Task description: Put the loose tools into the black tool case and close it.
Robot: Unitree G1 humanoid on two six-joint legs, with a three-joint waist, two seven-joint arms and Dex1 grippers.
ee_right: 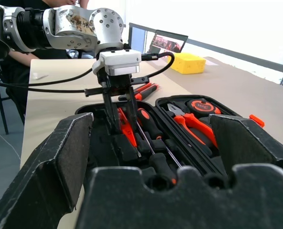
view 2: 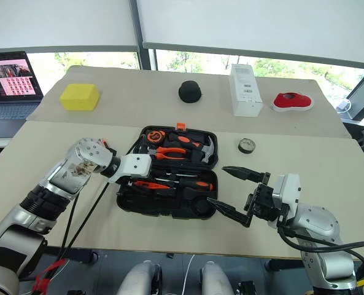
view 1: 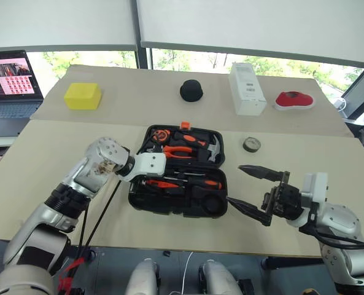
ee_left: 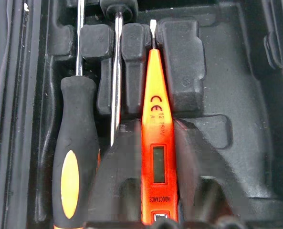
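Risk: left pincer [ee_right: 123, 125], part-open astride the tester screwdriver [ee_left: 154, 143] in the tool case [view 1: 215, 211], may drag it from its slot on withdrawal; right pincer [view 1: 255, 192] wide open, empty.

Orange tester screwdriver [ee_left: 156, 138] in case slot [ee_left: 217, 109] — black-handled screwdriver [ee_left: 76, 157] beside.

Open tool case [view 1: 169, 206] in middle of near table [view 1: 46, 160], lid half behind, tray half in front. Tester screwdriver [ee_left: 155, 143] in tray slot, beside two screwdrivers [ee_left: 77, 157]. Left gripper [ee_right: 118, 119] over tray's left part; right gripper [view 1: 250, 190] right of case, apart. Tape roll [view 1: 251, 144] right of lid. Behind, left to right: laptop [view 1: 10, 86], block [view 1: 83, 96], dome [view 1: 191, 90], box [view 1: 247, 88].
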